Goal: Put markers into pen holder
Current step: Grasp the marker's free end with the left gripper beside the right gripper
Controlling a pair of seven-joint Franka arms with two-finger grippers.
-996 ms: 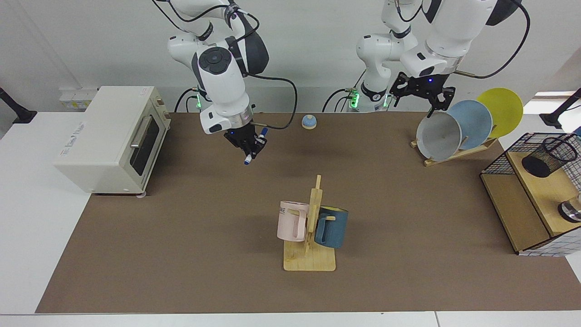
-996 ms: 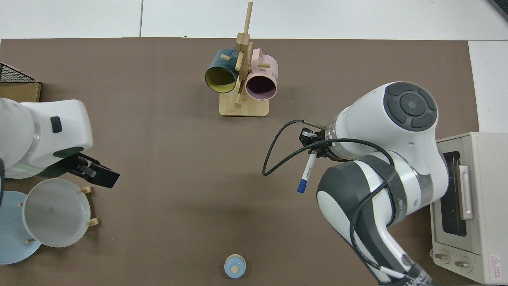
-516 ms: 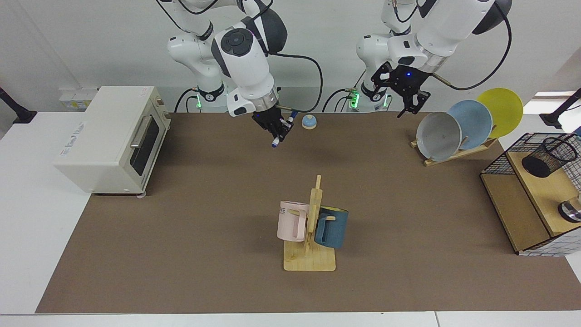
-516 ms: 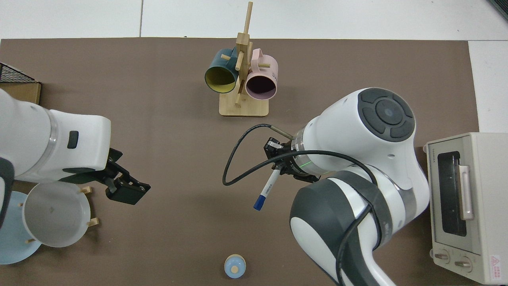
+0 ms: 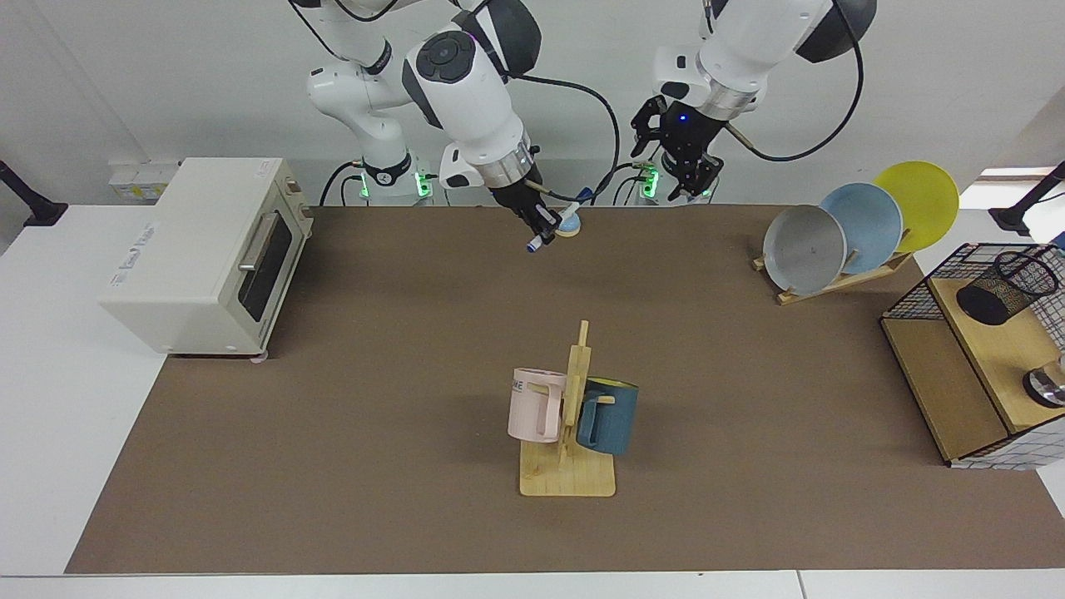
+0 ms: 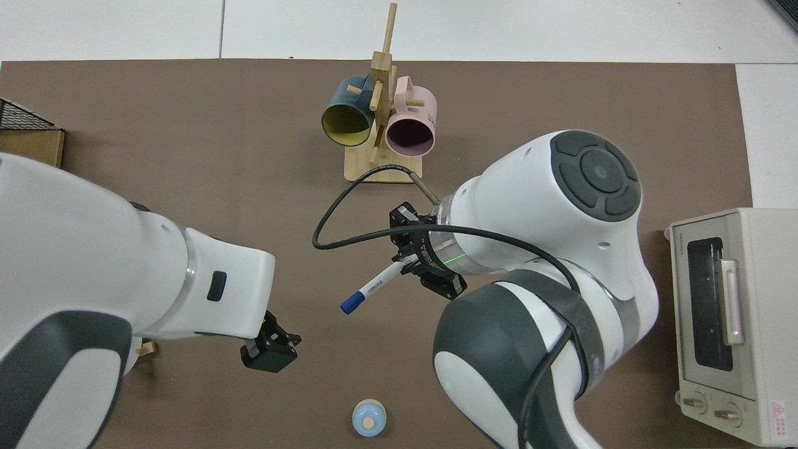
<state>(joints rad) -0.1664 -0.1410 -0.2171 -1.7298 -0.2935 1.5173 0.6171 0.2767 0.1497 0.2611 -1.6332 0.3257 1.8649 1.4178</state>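
Facing view first, and moving across it: the cream toaster oven (image 5: 204, 254) sits at the far side of the brown mat (image 5: 399, 466), and on its side panel I can make out a small printed label, too small to read. In the top view it seems to carry a small red-and-white warning label, though I would not swear to it.

Next comes the right gripper (image 5: 542, 226), up in the air above the back of the mat, clamped on the slim white marker with the blue cap (image 5: 556, 219), which lies tilted, one blue end low, in front of a small blue-and-cream dome (image 5: 569, 223). From above, the marker (image 6: 374, 287) sticks out of the right gripper (image 6: 406, 262) towards the other arm, with fine print on its barrel that I cannot read.

The pink mug (image 5: 537, 405) on the wooden mug tree (image 5: 568, 453) shows letters ending "ME".

The left gripper (image 5: 681, 162) hangs high nearby, its fingers parted and empty. To my eye this is a hand-over: it should close on the free barrel before the right lets go.

The black wire-mesh cup (image 5: 1004, 287) waits well apart on the wire rack's wooden shelf (image 5: 990, 349).
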